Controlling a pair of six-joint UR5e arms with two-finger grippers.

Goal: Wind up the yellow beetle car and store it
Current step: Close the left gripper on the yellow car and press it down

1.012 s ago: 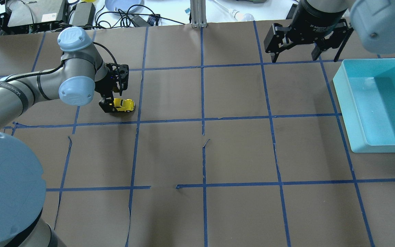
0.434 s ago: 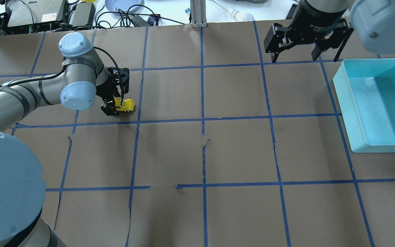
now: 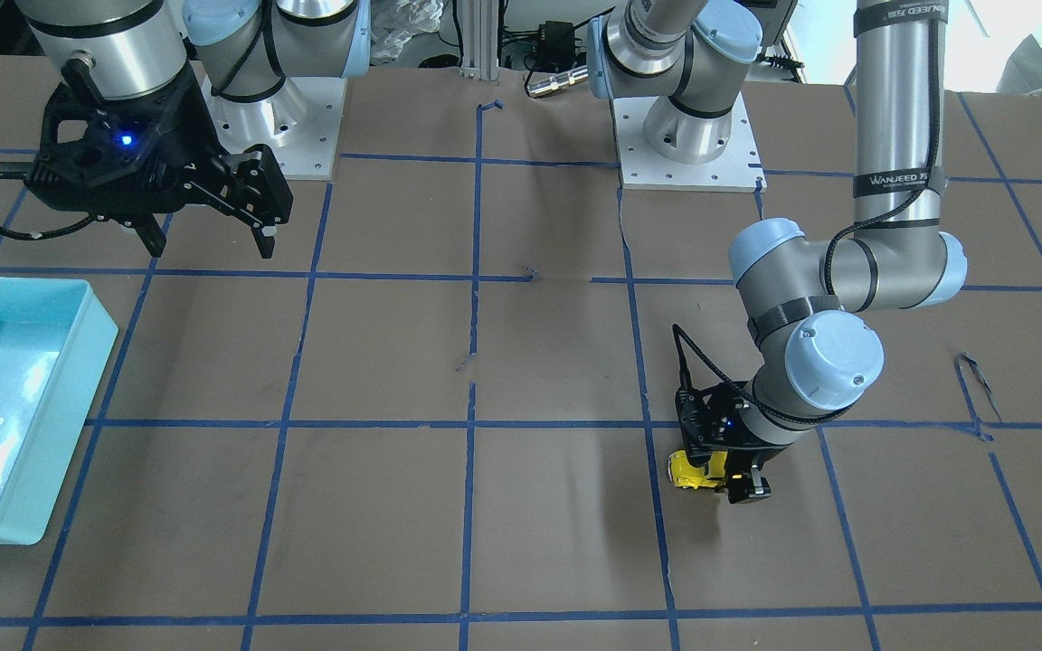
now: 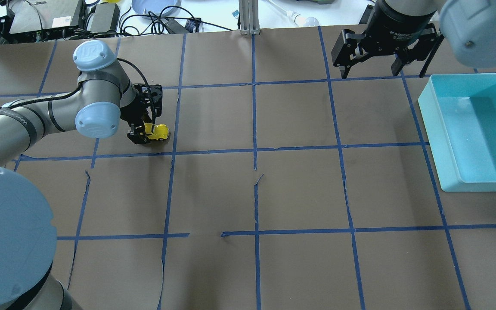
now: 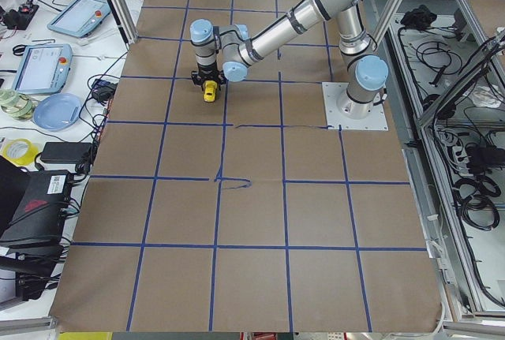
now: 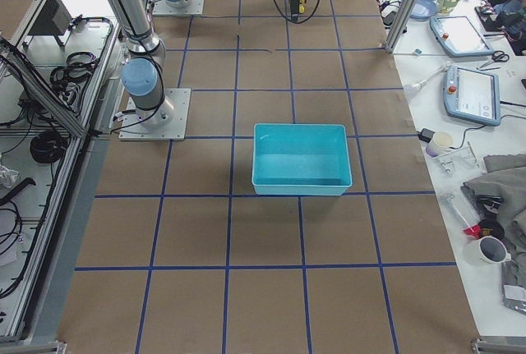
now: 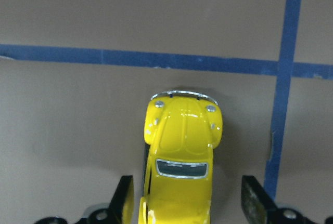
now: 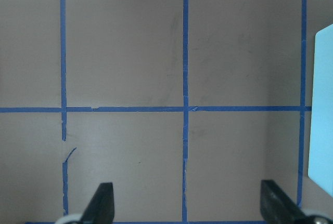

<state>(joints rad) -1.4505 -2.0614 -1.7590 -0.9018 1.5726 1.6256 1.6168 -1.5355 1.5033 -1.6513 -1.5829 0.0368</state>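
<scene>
Mid-left overhead, the left gripper [image 4: 145, 127] straddles the yellow beetle car [image 4: 160, 132], fingers spread; upper right, the right gripper [image 4: 370, 73] gapes too.

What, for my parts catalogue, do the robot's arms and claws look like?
Silver-grey tubes with pale blue round joint caps. The left arm wears a black WANJEED band and a black cable. Left claw and right claw: black, two-fingered, blue light.

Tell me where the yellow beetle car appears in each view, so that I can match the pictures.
Front-facing: yellow beetle car, lower right.
Overhead: upper left.
Exterior left: upper left of centre.
Exterior right: cannot tell; that spot is far away at the top, too small.
Left wrist: bottom centre.
Right wrist: not in it.
Shared landmark: the left gripper straddling it.
</scene>
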